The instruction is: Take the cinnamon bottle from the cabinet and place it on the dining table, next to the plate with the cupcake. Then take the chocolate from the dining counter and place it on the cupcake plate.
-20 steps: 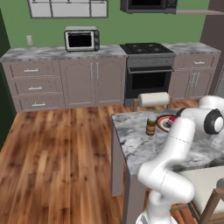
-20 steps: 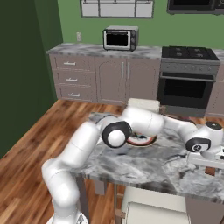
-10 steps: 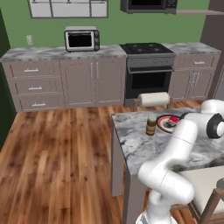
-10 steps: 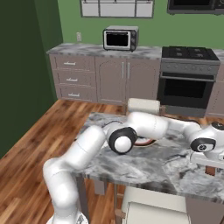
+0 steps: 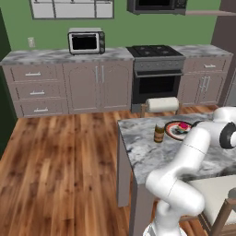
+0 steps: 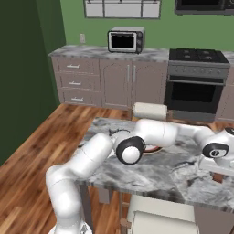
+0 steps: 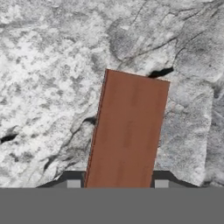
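One flat brown rectangular chocolate bar (image 7: pixel 127 131) is seen lying on the grey-white veined marble dining table (image 5: pixel 143 154); one small brown cinnamon bottle with a pale lid (image 5: pixel 159 133) stands upright just beside one round plate carrying a cupcake (image 5: pixel 178 129); since a second ago the two-finger gripper (image 7: pixel 117 183) has closed from wide open onto the bar's near end; the bar's long axis runs away from the hand

Matt, smooth brown chocolate bar (image 7: pixel 127 131) on the veined grey-white marble top of the dining table (image 7: pixel 48 74); glossy plank wood floor (image 5: pixel 60 170).
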Robot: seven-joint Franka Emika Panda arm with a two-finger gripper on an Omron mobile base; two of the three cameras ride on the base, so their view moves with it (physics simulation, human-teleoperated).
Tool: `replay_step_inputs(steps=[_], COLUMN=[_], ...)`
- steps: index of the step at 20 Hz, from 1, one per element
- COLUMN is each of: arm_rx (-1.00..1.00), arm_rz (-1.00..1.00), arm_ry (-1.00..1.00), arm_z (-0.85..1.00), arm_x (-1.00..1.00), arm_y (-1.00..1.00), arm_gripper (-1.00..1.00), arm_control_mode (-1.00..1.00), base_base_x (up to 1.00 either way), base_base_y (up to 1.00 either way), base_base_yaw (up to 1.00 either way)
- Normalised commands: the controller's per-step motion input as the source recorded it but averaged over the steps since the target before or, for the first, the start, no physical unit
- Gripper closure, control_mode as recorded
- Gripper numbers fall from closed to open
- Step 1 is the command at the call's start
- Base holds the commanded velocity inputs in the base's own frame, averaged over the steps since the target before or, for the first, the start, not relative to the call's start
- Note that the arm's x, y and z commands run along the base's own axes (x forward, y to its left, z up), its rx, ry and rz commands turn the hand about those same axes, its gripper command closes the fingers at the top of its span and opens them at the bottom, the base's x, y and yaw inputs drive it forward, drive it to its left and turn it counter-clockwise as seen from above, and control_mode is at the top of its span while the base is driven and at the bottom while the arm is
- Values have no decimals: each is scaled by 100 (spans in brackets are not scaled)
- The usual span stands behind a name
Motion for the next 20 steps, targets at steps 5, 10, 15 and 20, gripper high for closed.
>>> replay_step_inputs(steps=[5, 10, 15, 20], arm_rx=[0, -1, -9, -10], arm_rz=[2, 23, 37, 41], arm_ry=[0, 3, 4, 0], arm_z=[48, 60, 15, 9], arm_x=[-5, -5, -1, 0], arm_y=[43, 100, 100, 100], arm_gripper=[100, 100, 100, 100], arm_control_mode=[-100, -100, -100, -100], base_base_x=[0, 0, 0, 0], base_base_y=[0, 0, 0, 0], base_base_yaw=[0, 0, 0, 0])
